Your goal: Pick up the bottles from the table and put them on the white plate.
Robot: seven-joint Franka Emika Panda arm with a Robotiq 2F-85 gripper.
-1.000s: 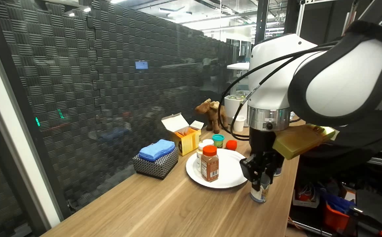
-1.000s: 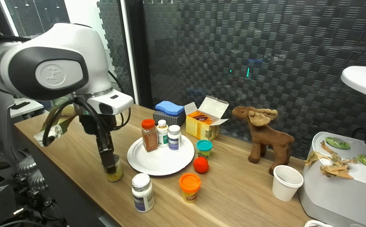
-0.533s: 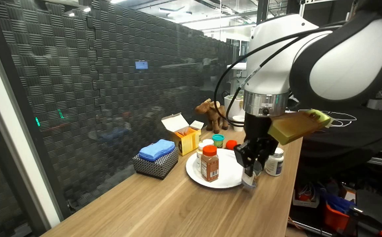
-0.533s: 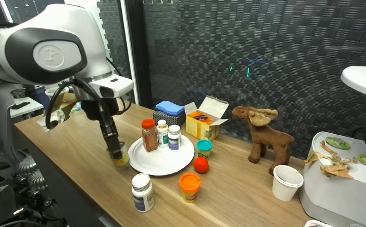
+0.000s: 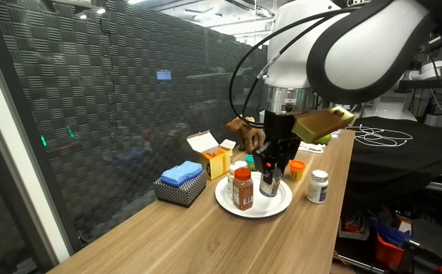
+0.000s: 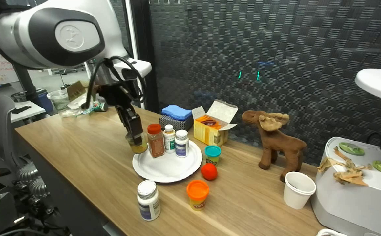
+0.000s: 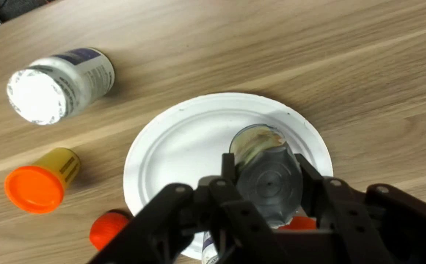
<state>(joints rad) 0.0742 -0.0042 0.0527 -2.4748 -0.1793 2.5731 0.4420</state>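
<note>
Downward, slightly tilted | gripper over white plate | clasping grey-topped bottle | arm bent above

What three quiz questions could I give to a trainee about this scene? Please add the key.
1. How many bottles stand on the white plate, leaving aside what the gripper holds?
2. True or false: the gripper holds the red-capped bottle.
3. Which of these stands nearest to the white bottle off the plate? a) teal-lidded tub b) orange-lidded tub c) toy moose

Key:
1. Three.
2. False; it holds a grey-topped container.
3. b
</note>
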